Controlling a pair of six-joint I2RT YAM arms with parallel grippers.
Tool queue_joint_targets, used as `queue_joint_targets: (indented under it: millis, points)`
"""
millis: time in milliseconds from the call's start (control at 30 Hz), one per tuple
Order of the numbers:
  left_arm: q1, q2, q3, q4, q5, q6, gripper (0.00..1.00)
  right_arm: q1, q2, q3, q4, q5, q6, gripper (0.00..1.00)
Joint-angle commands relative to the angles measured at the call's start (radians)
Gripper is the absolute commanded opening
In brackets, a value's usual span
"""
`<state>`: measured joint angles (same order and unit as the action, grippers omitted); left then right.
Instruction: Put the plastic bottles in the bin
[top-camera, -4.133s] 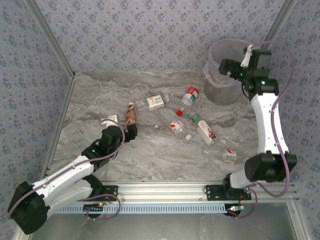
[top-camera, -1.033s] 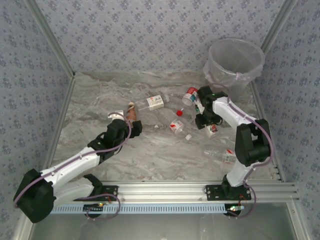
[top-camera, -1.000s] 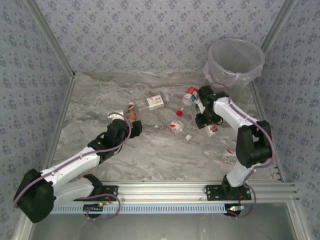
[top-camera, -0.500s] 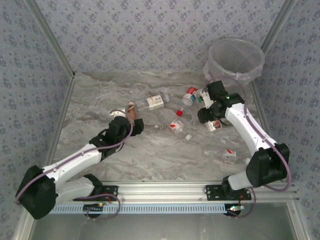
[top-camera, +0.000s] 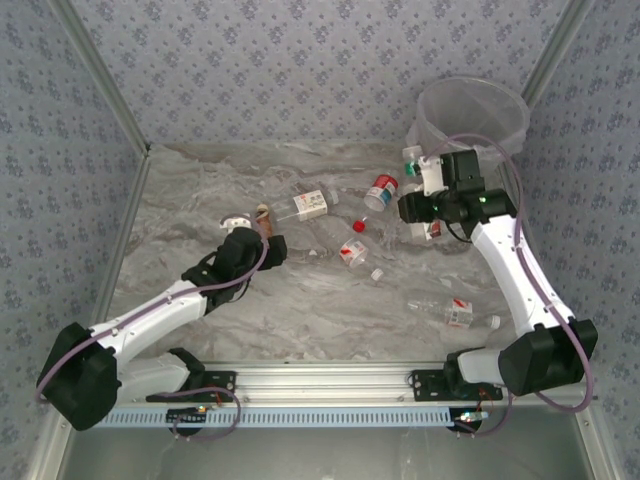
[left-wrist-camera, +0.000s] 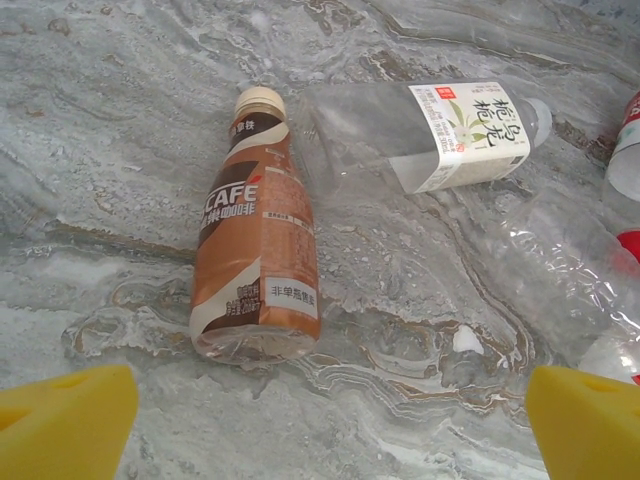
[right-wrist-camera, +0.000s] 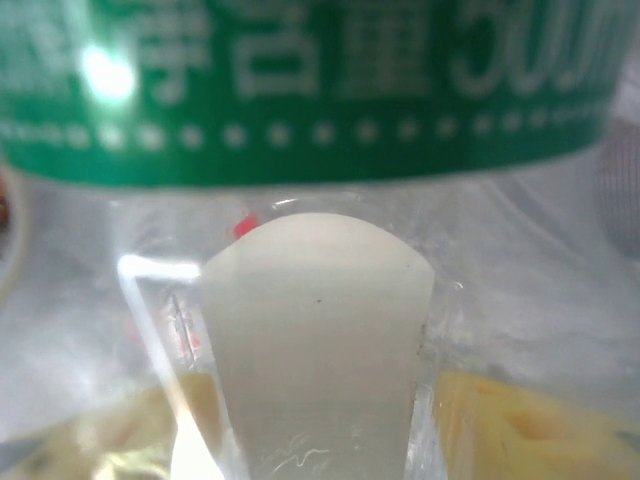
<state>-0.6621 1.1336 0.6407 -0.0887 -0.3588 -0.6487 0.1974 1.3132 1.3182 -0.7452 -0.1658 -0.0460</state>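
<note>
Since half a second ago your right arm has lifted its bottle off the desk and carried it far and right toward the bin. Your left arm has crept a little farther toward the brown bottle.

Your right pincer is closed on the green-label bottle, holding it in the air just near-left of the bin, not over its mouth. In the right wrist view the clear plastic and green band sit pressed right against the pincer.

Your left pincer is spread wide with nothing in it, its yellow tips just short of the brown bottle's base. That bottle lies flat on the desk, cap pointing far. Just to its right lies the white-label bottle. The red-cap bottle lies near the bin's foot. Another clear bottle lies at the near right, well apart from both pincers.
</note>
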Motion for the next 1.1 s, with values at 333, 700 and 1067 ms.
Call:
queue_joint_targets:
  millis: [333,700,1067]
  points:
    - [0.014,-0.032,0.008,-0.046,-0.033,-0.048,0.99,-0.032,0.11,0.238,0.18,-0.055,0.106,0.49]
    - [0.042,-0.113,-0.029,-0.088,-0.051,-0.059,0.99,-0.139,0.223,0.401,0.406,0.258,0.185,0.48]
    - [0.064,-0.196,-0.084,-0.093,-0.057,-0.106,0.99,-0.206,0.493,0.678,0.368,0.386,0.037,0.5]
